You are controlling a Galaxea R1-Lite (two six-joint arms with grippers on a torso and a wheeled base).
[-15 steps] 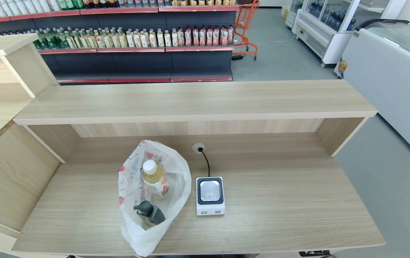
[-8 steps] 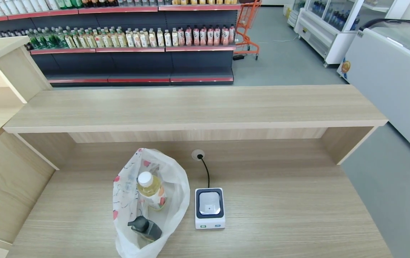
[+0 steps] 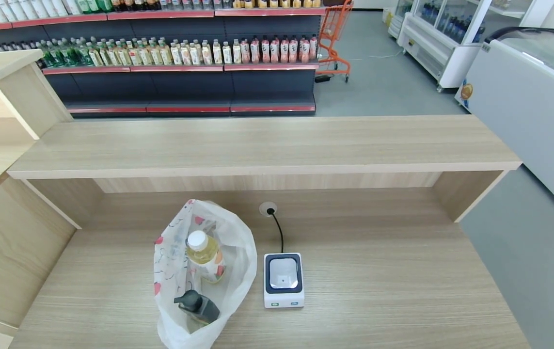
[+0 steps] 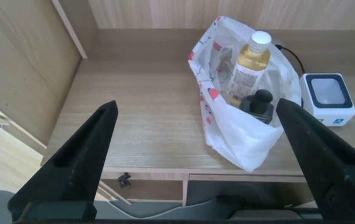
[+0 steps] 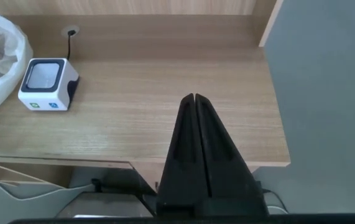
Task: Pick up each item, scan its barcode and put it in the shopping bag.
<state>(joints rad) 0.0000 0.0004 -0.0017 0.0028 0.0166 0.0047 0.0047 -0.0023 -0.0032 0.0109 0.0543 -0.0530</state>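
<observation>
A white patterned shopping bag [image 3: 238, 252] stands open on the lower wooden counter [image 3: 393, 286]. Inside it are a yellow drink bottle [image 3: 204, 252] with a white cap and a dark pump bottle [image 3: 198, 306]. Just to the bag's right sits the white barcode scanner [image 3: 283, 280], window up. My left gripper [image 4: 196, 104] hangs open and empty, back from the counter's near edge, facing the bag [image 4: 242, 134], the yellow drink bottle [image 4: 248, 59] and the pump bottle [image 4: 261, 106]. My right gripper [image 5: 193, 98] is shut with nothing in it, over the near edge, with the scanner [image 5: 46, 84] well off to its side.
A raised ledge [image 3: 267, 143] runs along the counter's far side, and a wooden side wall [image 3: 15, 252] closes its left end. The scanner's black cable [image 3: 279, 230] goes to a hole at the back. Bare counter lies right of the scanner. Store shelves [image 3: 180, 68] and a freezer [image 3: 533, 102] stand beyond.
The whole head picture has shifted, so the camera moved. The bag, both bottles and the scanner keep their places relative to one another.
</observation>
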